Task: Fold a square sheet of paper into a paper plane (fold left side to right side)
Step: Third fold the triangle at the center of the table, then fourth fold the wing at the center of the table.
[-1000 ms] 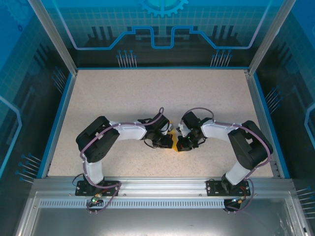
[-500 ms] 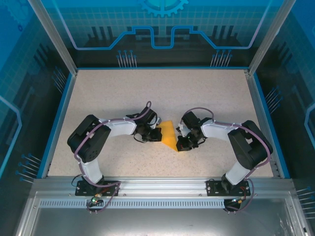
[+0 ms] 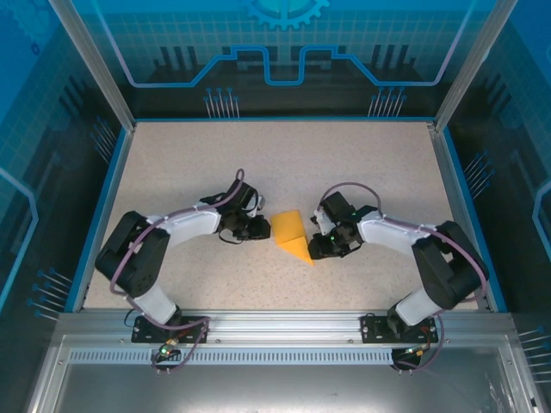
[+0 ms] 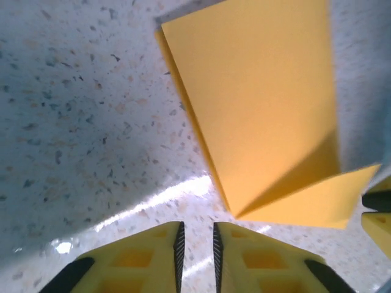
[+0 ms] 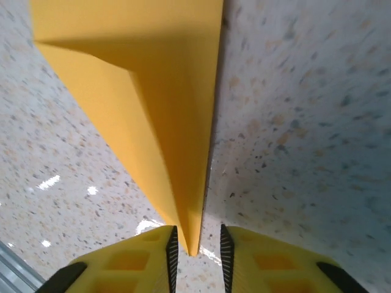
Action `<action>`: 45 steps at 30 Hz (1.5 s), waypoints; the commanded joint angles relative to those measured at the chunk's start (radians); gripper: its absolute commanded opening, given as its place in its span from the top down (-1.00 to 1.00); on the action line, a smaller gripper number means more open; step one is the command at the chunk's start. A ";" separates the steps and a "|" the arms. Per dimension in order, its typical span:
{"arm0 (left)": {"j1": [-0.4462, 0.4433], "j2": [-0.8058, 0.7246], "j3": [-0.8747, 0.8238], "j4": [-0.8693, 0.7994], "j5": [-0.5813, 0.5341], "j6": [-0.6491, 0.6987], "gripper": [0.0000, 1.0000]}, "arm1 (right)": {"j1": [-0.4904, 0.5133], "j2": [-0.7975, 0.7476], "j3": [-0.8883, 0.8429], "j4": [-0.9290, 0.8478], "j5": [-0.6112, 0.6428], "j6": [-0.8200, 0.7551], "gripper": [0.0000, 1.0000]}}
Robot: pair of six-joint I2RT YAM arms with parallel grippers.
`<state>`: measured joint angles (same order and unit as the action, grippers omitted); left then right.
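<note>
The far half of the speckled beige bench (image 3: 284,163) lies open. Mid-bench, the folded orange-yellow paper plane (image 3: 293,237) lies in the narrow gap between the left gripper (image 3: 262,229) and the right gripper (image 3: 314,251).

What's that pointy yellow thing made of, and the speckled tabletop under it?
The orange-yellow pointed folded dart looks like thin matte paper: sharp creases, flat layers. The speckled beige tabletop seems to be smooth stone-look laminate or composite, slightly glossy, since it reflects light.
</note>
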<state>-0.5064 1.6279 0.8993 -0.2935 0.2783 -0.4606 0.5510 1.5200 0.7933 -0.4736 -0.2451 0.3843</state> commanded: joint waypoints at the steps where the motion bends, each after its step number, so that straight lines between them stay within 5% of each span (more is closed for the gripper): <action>1: 0.005 -0.080 -0.048 0.024 0.045 -0.068 0.28 | 0.004 -0.091 0.031 -0.021 0.103 -0.069 0.28; 7: 0.004 -0.115 -0.152 0.204 0.153 -0.256 0.07 | -0.001 -0.102 0.005 0.113 0.016 -0.164 -0.12; 13: -0.006 -0.096 -0.180 0.260 0.179 -0.331 -0.07 | -0.035 0.031 0.049 0.214 -0.139 -0.223 -0.12; 18: -0.021 -0.061 -0.189 0.307 0.192 -0.381 -0.15 | -0.046 0.107 0.081 0.238 -0.193 -0.232 0.09; 28: -0.062 -0.013 -0.155 0.320 0.185 -0.394 -0.23 | -0.076 0.142 0.104 0.214 -0.152 -0.218 0.91; 38: -0.099 0.058 -0.118 0.362 0.189 -0.423 -0.22 | -0.090 0.135 0.092 0.208 -0.145 -0.221 0.99; 45: -0.121 0.102 -0.067 0.370 0.189 -0.425 0.06 | -0.092 0.132 0.092 0.211 -0.149 -0.223 0.94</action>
<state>-0.6186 1.7103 0.7959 0.0578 0.4435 -0.8806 0.4767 1.6634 0.8845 -0.2607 -0.3908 0.1669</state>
